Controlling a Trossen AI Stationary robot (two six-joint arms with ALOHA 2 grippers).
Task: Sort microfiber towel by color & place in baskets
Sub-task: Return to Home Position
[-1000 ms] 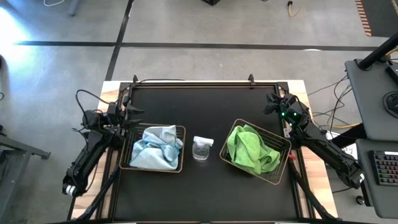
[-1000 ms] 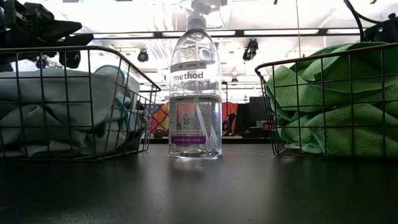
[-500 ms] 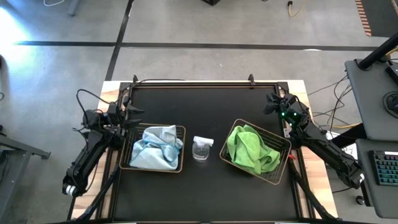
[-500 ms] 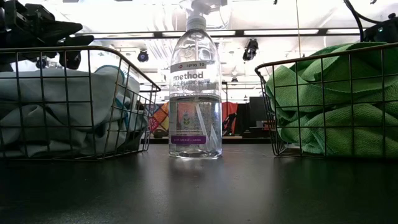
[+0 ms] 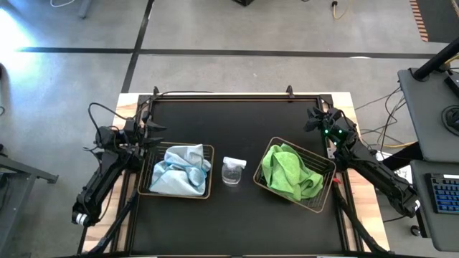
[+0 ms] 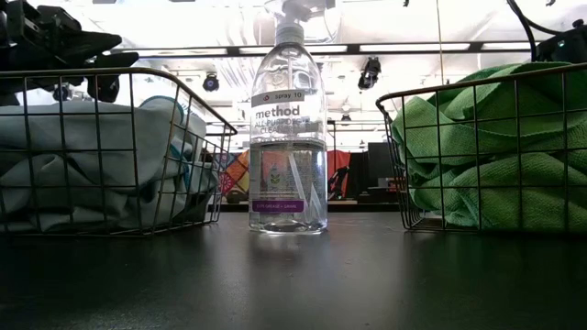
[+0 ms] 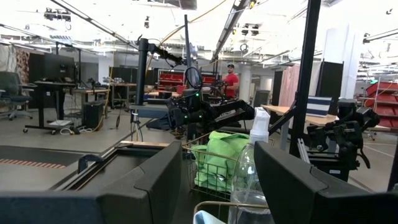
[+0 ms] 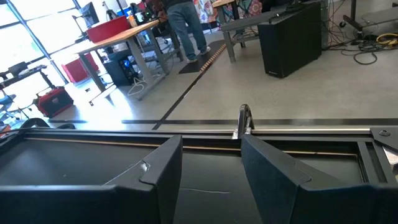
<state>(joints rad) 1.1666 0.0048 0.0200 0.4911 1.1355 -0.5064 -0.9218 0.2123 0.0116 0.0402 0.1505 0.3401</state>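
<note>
Jaws on both arms stood apart, holding nothing.

High view: left arm (image 5: 107, 172) had its jaws at the table (image 5: 229, 118) edge, abt 10 o'clock. Right arm (image 5: 373, 172) had its jaws at abt 2 o'clock. Both were well clear of the cloth. 2 baskets: left basket (image 5: 209, 172) at 9 o'clock held the pale blue towels (image 5: 176, 172). Right basket (image 5: 328, 172) at 3 o'clock held the lime green towels (image 5: 287, 175). 1 spray bottle (image 5: 233, 172) stood at centre between them, touching neither. Every towel in view sat in a basket.

Low view: both heaps were crumpled, green one up to abt its rim. Folds hid how many cloths per heap, so no count poss.

Left wrist view: jaws wide apart, bottle & green heap beyond.

Right wrist view: jaws apart over bare table.

Judgement: cloths looked light, soft & floppy, not fragile. They'd prob. drape & catch on mesh, so best pinch a raised fold atop the heap.
</note>
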